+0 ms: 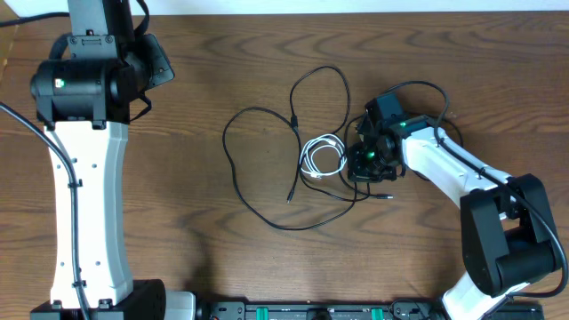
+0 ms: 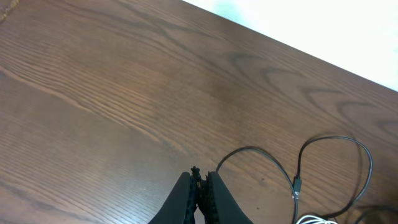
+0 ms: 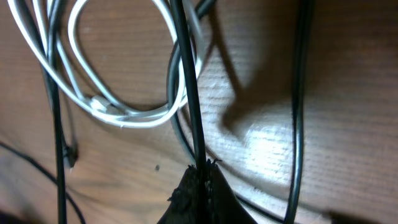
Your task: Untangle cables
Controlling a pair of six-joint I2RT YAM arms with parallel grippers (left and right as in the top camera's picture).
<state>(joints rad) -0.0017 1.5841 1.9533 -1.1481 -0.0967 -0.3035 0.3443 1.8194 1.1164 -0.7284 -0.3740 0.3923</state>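
Black cables (image 1: 267, 160) loop across the middle of the table, and a short white cable (image 1: 322, 155) lies coiled among them. My right gripper (image 1: 363, 162) is down at the right side of the tangle. In the right wrist view its jaws (image 3: 202, 169) are shut on a black cable (image 3: 186, 81) that runs straight up from the fingertips, with the white cable (image 3: 124, 115) to its left. My left gripper (image 2: 200, 175) is shut on nothing and hangs above bare wood at the far left, well away from the cables (image 2: 336, 162).
The left arm (image 1: 84, 169) stretches along the table's left side. The right arm (image 1: 471, 191) reaches in from the front right. A black and green rail (image 1: 311, 311) lines the front edge. Thick arm wires (image 1: 418, 89) arch over the right wrist.
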